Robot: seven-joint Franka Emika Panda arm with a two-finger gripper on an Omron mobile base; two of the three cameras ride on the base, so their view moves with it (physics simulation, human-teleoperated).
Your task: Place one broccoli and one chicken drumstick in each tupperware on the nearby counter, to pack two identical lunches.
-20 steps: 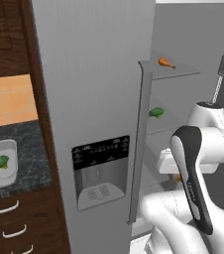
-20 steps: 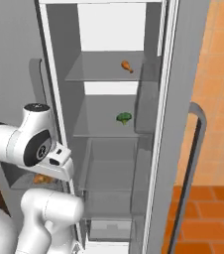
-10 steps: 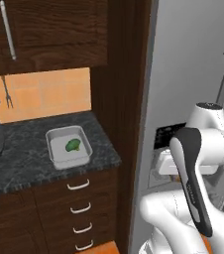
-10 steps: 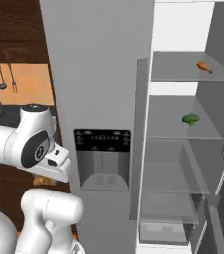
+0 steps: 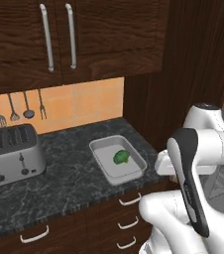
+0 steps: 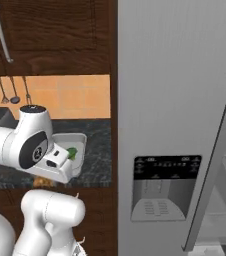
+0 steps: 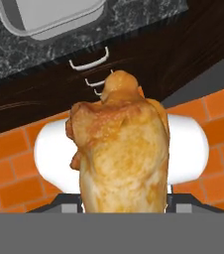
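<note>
Between the fingers, chicken drumstick [image 7: 120, 149].

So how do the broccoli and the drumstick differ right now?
The broccoli is green and lies in the tupperware on the counter; the drumstick is golden-brown and is gripped in the hand, off the counter in front of the drawers. The broccoli is packed; the drumstick is not yet. Both are lunch items.
</note>
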